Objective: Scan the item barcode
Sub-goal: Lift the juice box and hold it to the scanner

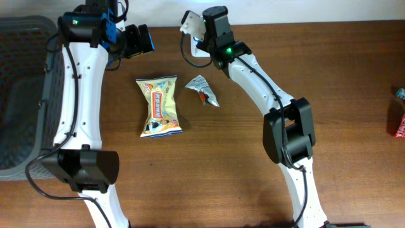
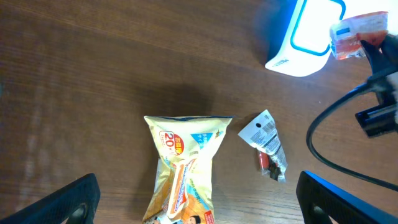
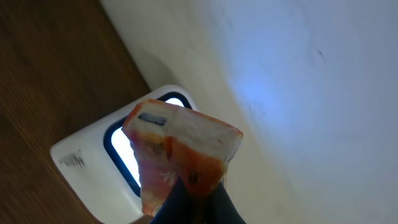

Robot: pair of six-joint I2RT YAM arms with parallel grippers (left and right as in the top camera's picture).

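**Right tool point(image 3: 186, 190) pinches packet point(image 3: 180, 140) at scanner point(image 3: 84, 158)**

Our right tool is pressed together on the lower edge of the orange-and-white packet, which stands up from the fingers close by the scanner's lit window. We cannot tell whether they touch. We judge the packet light, soft and crinkly, so an edge grip clear of any printed code suits it. Our left tool point(image 1: 144, 40) hangs spread over the desk point(image 1: 228, 164), holding nothing.

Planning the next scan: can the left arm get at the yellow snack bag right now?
Probably yes. The left gripper is open and empty; the yellow snack bag lies flat close by, uncovered, and the small packet lies apart from it.
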